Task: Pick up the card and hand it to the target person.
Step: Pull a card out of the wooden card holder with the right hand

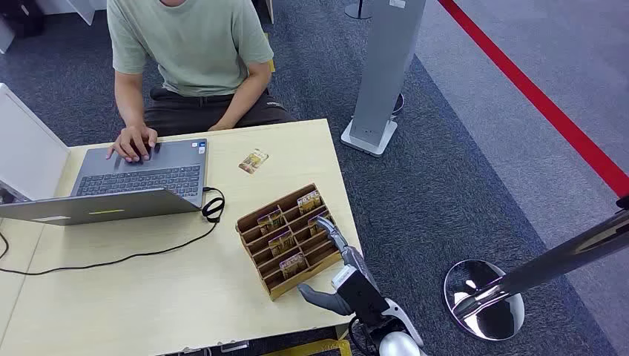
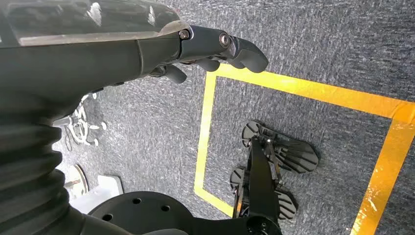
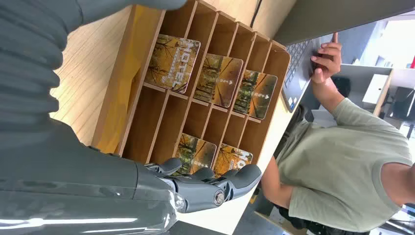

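A wooden card holder [image 1: 261, 251] stands near the table's right front edge, with several autumn-print cards upright in its slots [image 1: 309, 200] [image 3: 173, 62]. One loose card [image 1: 253, 160] lies flat on the table near the seated person [image 1: 193, 44]. My right hand [image 1: 340, 259] reaches over the holder's right side. Its fingers [image 3: 215, 185] stretch out above the nearest cards [image 3: 234, 157], its thumb [image 1: 319, 297] is spread apart at the holder's front corner, and it holds nothing. My left hand [image 2: 215, 46] hangs over the carpet, fingers loosely extended and empty.
The person in a green shirt sits at the table's far side with a hand [image 1: 135, 142] on an open laptop [image 1: 141, 178]. A black cable [image 1: 148, 252] loops across the table. A grey stand [image 1: 382, 74] and a chrome post base [image 1: 486, 297] stand on the carpet to the right.
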